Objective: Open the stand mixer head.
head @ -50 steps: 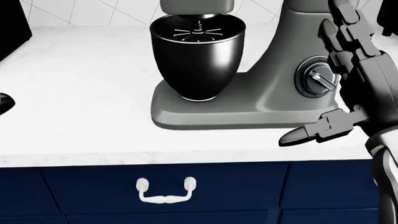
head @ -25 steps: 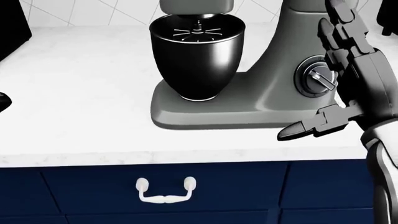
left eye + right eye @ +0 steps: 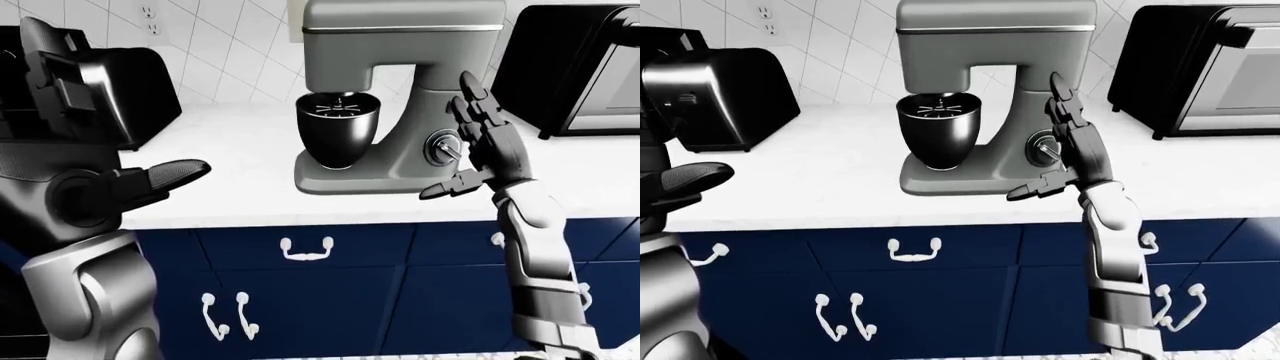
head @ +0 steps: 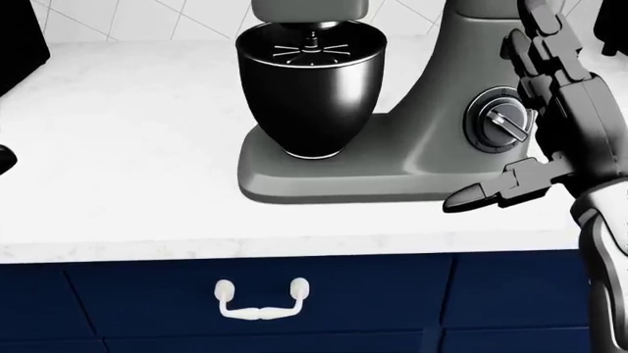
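Stand mixer [image 3: 985, 97]: sitting on the white counter [image 3: 790, 172], head lying level over the black bowl [image 3: 938, 135], which is resting on the mixer's base at about 9 o'clock from the column.
Mixer dial [image 4: 498, 121]: showing on the column's side, just at 9 o'clock of the right palm in the head view.
Right hand [image 3: 490, 146]: standing upright just beside the column, fingers [image 4: 538, 33] spread and pointing to 12 o'clock, thumb jutting toward 8 o'clock over the base corner; whether it is touching the mixer cannot be told.
Left hand [image 3: 150, 180]: hanging well off at 9 o'clock from the mixer, gripping nothing; its fingers are mostly hidden, so their spread cannot be told.
Toaster [image 3: 725, 82]: standing at the counter's 9 o'clock end.
Oven [image 3: 1200, 64]: sitting at 3 o'clock from the mixer.
Drawer handle [image 4: 262, 300]: hanging on the blue cabinet below the counter edge.
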You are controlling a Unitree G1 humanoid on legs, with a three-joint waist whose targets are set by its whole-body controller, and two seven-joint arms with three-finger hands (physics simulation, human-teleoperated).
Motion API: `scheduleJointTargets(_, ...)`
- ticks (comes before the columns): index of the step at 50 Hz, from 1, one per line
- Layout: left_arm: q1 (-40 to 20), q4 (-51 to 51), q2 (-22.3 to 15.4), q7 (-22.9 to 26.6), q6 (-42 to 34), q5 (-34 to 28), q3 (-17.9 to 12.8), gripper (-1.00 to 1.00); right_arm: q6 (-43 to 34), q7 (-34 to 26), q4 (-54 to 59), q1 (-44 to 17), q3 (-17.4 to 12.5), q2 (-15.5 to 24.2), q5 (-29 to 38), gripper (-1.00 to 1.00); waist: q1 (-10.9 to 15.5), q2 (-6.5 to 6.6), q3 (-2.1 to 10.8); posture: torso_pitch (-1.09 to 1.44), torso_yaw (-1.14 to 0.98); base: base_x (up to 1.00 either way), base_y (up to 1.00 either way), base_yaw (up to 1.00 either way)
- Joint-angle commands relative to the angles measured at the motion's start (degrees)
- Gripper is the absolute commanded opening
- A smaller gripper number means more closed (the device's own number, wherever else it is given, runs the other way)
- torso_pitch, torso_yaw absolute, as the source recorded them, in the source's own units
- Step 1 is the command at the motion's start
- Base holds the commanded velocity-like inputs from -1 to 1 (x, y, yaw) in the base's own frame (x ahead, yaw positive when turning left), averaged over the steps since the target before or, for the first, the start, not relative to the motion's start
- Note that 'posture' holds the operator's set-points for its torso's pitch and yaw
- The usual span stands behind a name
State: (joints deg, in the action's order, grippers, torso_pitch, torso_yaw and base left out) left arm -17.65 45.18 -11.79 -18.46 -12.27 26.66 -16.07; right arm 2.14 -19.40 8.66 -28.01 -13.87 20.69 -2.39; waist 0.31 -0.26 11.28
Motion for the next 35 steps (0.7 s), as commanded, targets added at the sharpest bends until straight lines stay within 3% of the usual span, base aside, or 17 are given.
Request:
scheduleJointTargets(1, -1.2, 0.9, -0.4, 0.3, 0.8, -0.1, 0.0, 0.97, 1.9, 0.4, -1.7, -1.9, -0.5, 0.7, -0.4, 1.00, 0.0, -0.10, 0.62, -0.24, 0.00, 0.00, 0.00, 0.00)
scheduleJointTargets(35, -2.0, 1.0, -1.1, -0.1, 0.3, 0.4, -0.5, 0.98, 7.4, 0.6, 7.5, -4.4, 0.1, 1.7, 0.3, 1.00, 0.0, -0.01, 0.57, -0.24, 0.00, 0.00, 0.00, 0.00)
